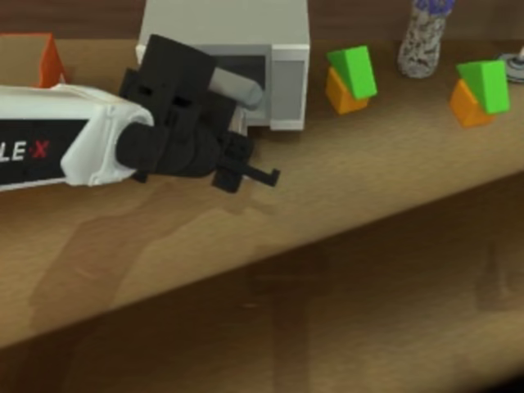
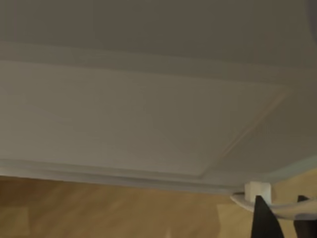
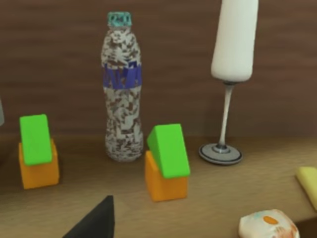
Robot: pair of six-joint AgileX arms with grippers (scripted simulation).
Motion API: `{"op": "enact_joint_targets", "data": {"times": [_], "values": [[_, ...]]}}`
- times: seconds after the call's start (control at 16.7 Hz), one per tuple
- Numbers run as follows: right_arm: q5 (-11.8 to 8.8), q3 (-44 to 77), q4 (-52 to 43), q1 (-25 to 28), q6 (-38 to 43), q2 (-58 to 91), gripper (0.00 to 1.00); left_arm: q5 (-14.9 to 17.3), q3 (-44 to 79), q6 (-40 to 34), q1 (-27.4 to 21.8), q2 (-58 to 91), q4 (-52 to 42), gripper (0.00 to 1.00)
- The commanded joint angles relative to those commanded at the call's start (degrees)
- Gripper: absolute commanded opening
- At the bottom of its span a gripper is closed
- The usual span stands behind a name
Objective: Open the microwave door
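Reaching low at the front of the boxy silver-white microwave point(image 1: 237, 49), left of centre at the back of the wooden table point(image 1: 352, 205).
Left gripper point(image 1: 254, 173) sits just near of the silver-framed microwave door point(image 1: 237, 78); finger spacing cannot be told. Door face fills the left wrist view. Right arm out of top view.

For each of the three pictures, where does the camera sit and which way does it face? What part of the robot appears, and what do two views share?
Top view: above the table, looking down; shows the left arm and left gripper before the microwave.
Left wrist view: on the left arm, close against the microwave door; fingertips show.
Right wrist view: on the right arm, facing the bottle and glass; a dark gripper part shows.
Shared: top and right wrist views both show the bottle.
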Motion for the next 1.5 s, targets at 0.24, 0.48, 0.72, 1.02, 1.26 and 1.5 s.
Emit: {"op": "enact_joint_targets", "data": {"times": [0.24,0.48,0.72,1.02,1.26,1.5], "values": [[0.00,0.00,0.00,0.00,0.00,0.00,1.00,0.00,0.00,0.00,0.00,0.00,0.00,0.00],[0.00,0.00,0.00,0.00,0.00,0.00,1.00,0.00,0.00,0.00,0.00,0.00,0.00,0.00],[0.00,0.00,0.00,0.00,0.00,0.00,1.00,0.00,0.00,0.00,0.00,0.00,0.00,0.00],[0.00,0.00,0.00,0.00,0.00,0.00,1.00,0.00,0.00,0.00,0.00,0.00,0.00,0.00],[0.00,0.00,0.00,0.00,0.00,0.00,1.00,0.60,-0.04,-0.17,-0.38,0.03,-0.08,0.00],[0.00,0.00,0.00,0.00,0.00,0.00,1.00,2.07,-1.06,2.23,0.82,-1.03,0.14,0.00]]}}
